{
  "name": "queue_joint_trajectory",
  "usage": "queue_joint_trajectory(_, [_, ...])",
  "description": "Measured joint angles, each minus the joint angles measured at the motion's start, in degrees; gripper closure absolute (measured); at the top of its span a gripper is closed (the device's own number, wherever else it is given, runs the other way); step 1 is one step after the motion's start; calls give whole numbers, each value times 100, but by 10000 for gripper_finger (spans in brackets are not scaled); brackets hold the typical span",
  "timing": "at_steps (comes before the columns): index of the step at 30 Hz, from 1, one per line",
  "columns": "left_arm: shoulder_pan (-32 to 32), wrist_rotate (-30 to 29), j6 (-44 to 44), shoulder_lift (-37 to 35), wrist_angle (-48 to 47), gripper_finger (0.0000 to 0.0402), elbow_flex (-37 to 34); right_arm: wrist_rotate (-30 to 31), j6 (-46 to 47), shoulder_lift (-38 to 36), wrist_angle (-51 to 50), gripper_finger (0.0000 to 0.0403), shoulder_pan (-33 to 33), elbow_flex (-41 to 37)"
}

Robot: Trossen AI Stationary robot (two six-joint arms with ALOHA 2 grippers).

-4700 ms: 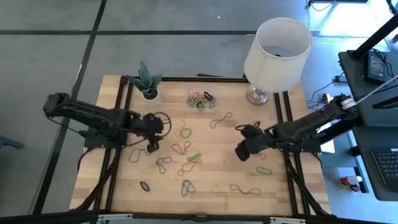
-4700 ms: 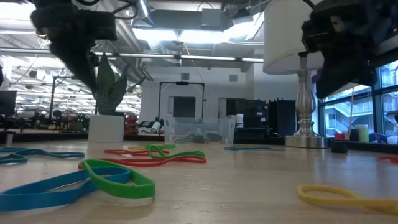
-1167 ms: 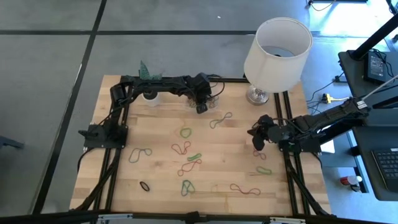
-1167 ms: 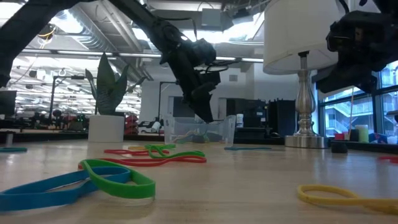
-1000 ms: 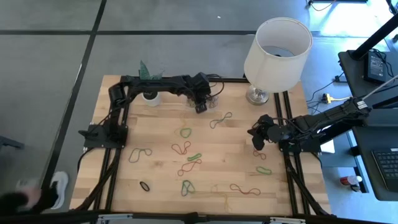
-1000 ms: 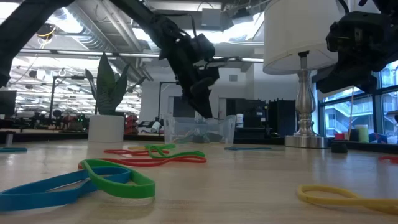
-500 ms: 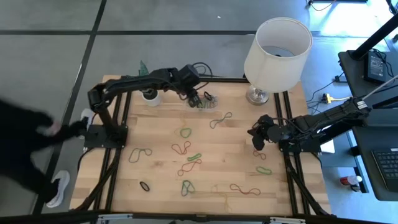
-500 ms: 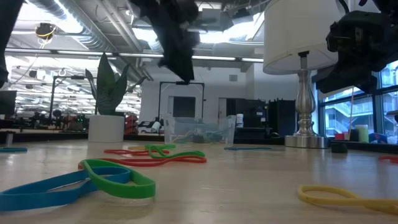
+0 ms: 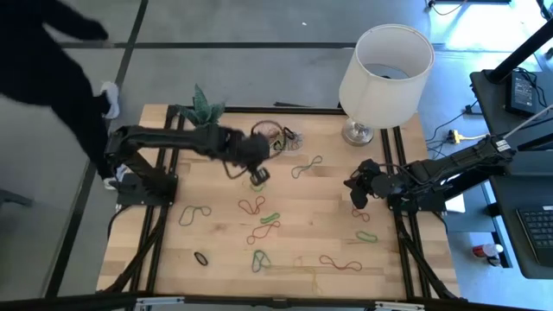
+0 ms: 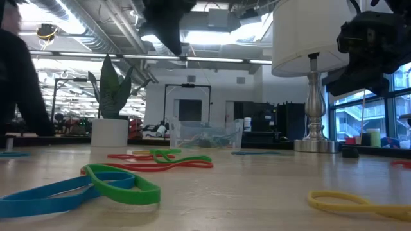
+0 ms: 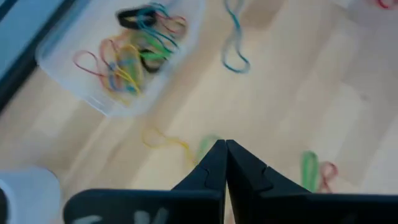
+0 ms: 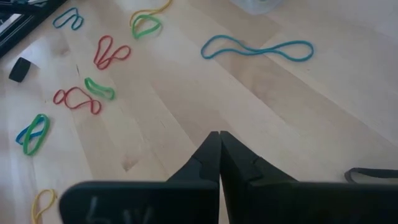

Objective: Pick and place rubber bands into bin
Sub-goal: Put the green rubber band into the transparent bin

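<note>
From above, my left jaws (image 9: 256, 173) hang over the tabletop (image 9: 389, 259) just in front of the bin (image 9: 278, 138), right over a green rubber band (image 9: 257, 183). The bin sits at the far edge between the plant pot (image 9: 207, 131) and the lamp (image 9: 380, 69), with a tangle of bands already in it. My right jaws (image 9: 356, 197) wait near the right edge, below the lamp. Loose rubber bands (image 9: 263, 226) are scattered across the middle and near part of the tabletop. A person in dark clothing (image 9: 52, 60) stands off the far left corner.

From tabletop level, the bin (image 10: 205, 135) stands far back with colours showing through its clear wall. Green and blue bands (image 10: 96, 186) lie close, red and green ones behind, a yellow one (image 10: 359, 202) to the side.

Through my left wrist, my jaws (image 11: 225, 149) are pressed together with nothing between them. The bin (image 11: 65, 59) holds red, yellow, green, blue and black loops.

Through my right wrist, my jaws (image 12: 219, 142) are likewise closed and empty, over bare wood; a long blue band (image 12: 256, 48) lies ahead.

I judge the job partly done: a handful binned, well over a dozen bands left to fetch.
</note>
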Motion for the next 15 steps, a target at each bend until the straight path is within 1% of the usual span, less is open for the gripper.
queue_joint_trajectory(3, [-520, -37, -476, -6, 3, 400, -150, 4, -198, 0, 15, 398, -41, 0])
queue_joint_trajectory(8, [-1299, 361, -783, -6, 313, 400, -679, 11, -432, 0, 366, 400, -42, 0])
queue_joint_trajectory(12, [-1734, 478, -1261, -6, 689, 400, -1252, 7, -577, 19, 709, 401, -23, 2])
queue_joint_trajectory(15, [-1955, 481, -1570, -6, 829, 400, -1619, -38, -625, 238, 754, 401, 66, 153])
